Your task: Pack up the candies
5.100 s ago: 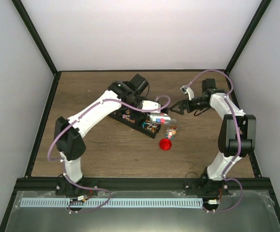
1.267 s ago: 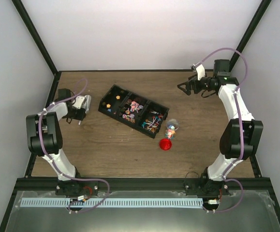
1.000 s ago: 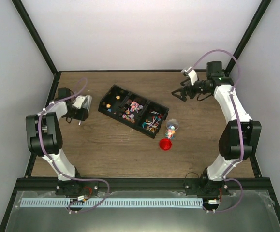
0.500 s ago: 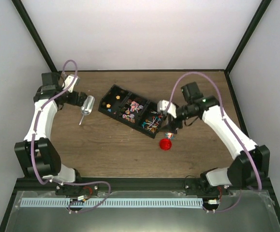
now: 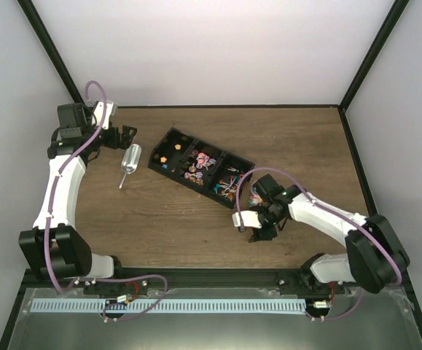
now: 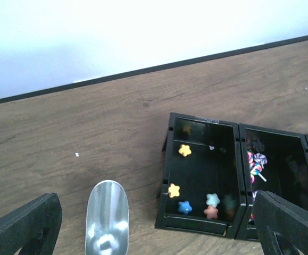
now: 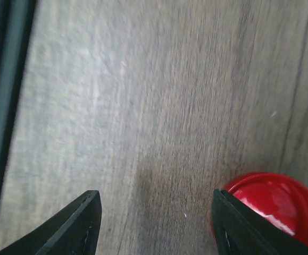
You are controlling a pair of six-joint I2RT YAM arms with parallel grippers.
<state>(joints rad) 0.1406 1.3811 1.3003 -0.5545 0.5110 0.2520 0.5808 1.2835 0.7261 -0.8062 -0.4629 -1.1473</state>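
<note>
Many tiny multicoloured candies (image 5: 198, 165) lie in the compartments of a black tray (image 6: 202, 120) near the middle of the wooden table (image 5: 305, 138); the left wrist view shows star-shaped ones in the end compartment and striped pink and blue ones in the next; a further small cluster of colour sits just off the tray's near-right end, partly hidden by the right arm. A silvery scoop (image 5: 130, 159) lies on the wood just left of the tray, apart from it; the left gripper (image 5: 125, 136) hovers just past the scoop's far end, jaws spread wide and empty. The right gripper (image 7: 155, 195) is low over the near part of the table, jaws apart with bare wood between them; a red lid (image 7: 271, 199) lies just ahead of one finger.
</note>
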